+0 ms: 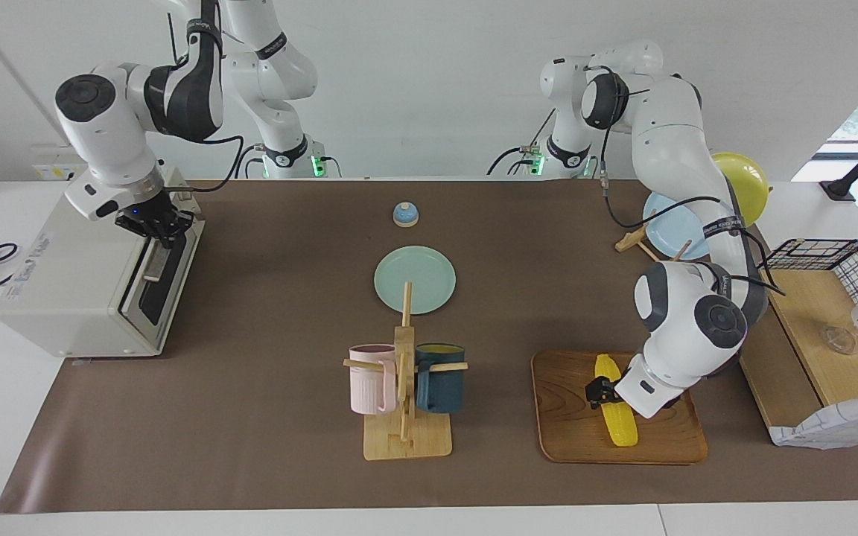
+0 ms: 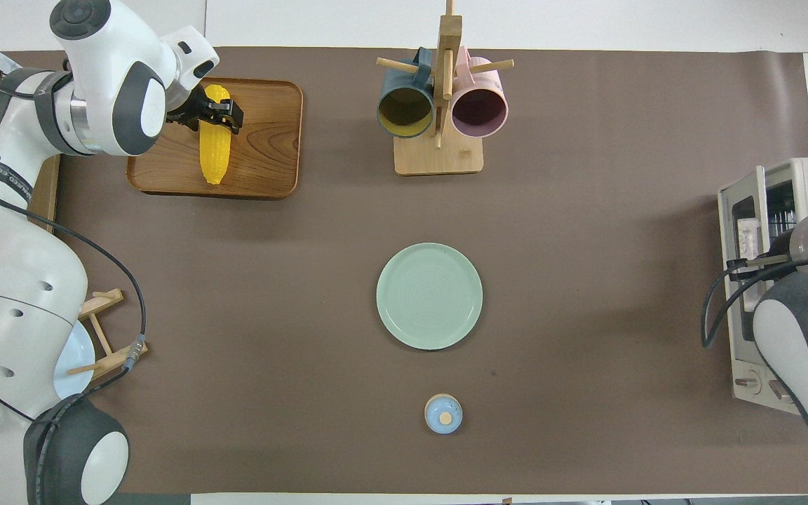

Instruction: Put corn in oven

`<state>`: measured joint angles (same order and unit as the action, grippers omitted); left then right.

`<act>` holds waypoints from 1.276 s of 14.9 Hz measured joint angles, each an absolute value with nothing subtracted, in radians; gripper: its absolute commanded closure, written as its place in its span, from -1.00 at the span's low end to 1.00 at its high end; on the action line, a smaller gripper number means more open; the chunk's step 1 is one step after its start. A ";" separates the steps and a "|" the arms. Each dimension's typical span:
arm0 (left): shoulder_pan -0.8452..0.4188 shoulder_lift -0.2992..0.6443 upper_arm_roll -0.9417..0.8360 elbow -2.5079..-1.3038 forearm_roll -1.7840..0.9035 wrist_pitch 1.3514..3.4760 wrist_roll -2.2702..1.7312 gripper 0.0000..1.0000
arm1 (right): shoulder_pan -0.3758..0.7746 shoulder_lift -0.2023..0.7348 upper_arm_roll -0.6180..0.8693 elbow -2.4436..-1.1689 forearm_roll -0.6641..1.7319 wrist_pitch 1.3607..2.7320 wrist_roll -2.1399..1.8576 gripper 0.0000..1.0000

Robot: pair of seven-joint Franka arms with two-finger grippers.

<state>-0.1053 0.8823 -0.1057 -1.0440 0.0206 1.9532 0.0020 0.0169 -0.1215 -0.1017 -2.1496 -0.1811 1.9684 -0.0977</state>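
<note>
The corn (image 1: 614,414), a bright yellow cob, lies on a wooden tray (image 1: 570,439) at the left arm's end of the table; it also shows in the overhead view (image 2: 214,156). My left gripper (image 1: 599,391) is down at the cob's middle, fingers open and straddling it. The corn rests on the tray. The off-white oven (image 1: 79,290) stands at the right arm's end, and its dark glass door (image 1: 163,286) looks tilted a little open at the top. My right gripper (image 1: 159,226) is at the door's top edge. In the overhead view that gripper's dark fingers show beside the right arm.
A wooden mug tree (image 1: 404,372) with a pink and a dark blue mug stands mid-table, farther from the robots than a green plate (image 1: 414,279). A small blue bell (image 1: 405,214) sits nearer to the robots. A dish rack with a blue plate (image 1: 671,223) and a wire basket (image 1: 839,257) are at the left arm's end.
</note>
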 measured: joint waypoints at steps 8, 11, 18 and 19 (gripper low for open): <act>-0.109 0.831 -0.109 -1.032 0.004 1.869 -0.030 1.00 | 0.078 -0.044 -0.087 -2.199 -0.092 2.070 -0.069 1.00; -0.115 0.692 -0.121 -1.083 -0.033 1.787 -0.138 1.00 | 0.101 0.009 -0.086 -2.215 -0.078 2.161 -0.061 1.00; -0.289 0.189 -0.134 -1.653 -0.121 1.829 -0.407 1.00 | 0.126 0.100 -0.087 -2.240 -0.078 2.281 -0.017 1.00; -0.334 0.142 -0.134 -1.727 -0.123 1.874 -0.452 1.00 | 0.127 0.113 -0.087 -2.240 -0.078 2.291 -0.008 1.00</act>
<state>-0.3338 0.1422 -0.1341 -1.7265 -0.1226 1.8736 -0.4518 0.1269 0.1131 -0.0870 -2.2397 -0.0778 2.2908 -0.0082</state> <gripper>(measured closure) 0.441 0.991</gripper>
